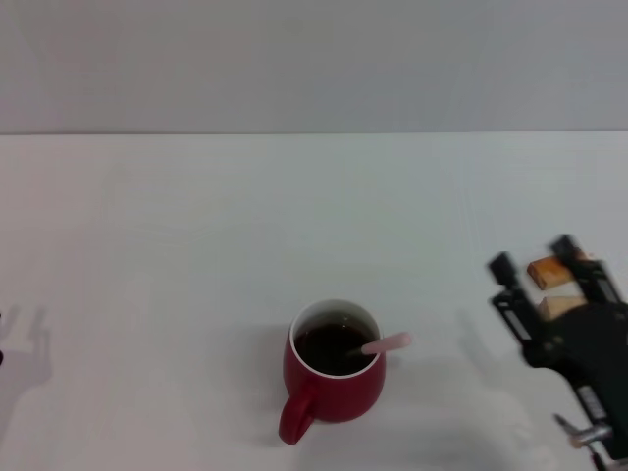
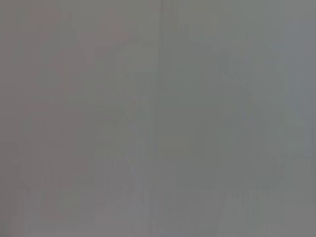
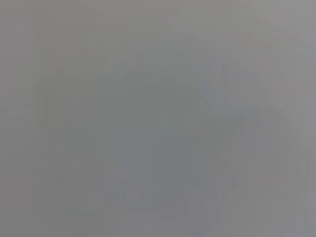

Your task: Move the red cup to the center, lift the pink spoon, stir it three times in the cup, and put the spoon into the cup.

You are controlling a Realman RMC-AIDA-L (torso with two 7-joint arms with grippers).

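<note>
Red cup (image 1: 334, 378) sits on the white surface (image 1: 196, 245) near the front middle, handle toward the robot, dark liquid inside. Pink spoon (image 1: 385, 344) stands in the cup, bowl end sunk in the liquid, pink handle leaning over the rim on the side facing the right gripper (image 1: 535, 257). That gripper is well apart from the cup, its fingers (image 1: 502, 267) spread and released, holding nothing. Two small wooden blocks (image 1: 551, 287) lie between and just behind those fingers. Left gripper is out of sight. Both wrist views show only plain grey.
</note>
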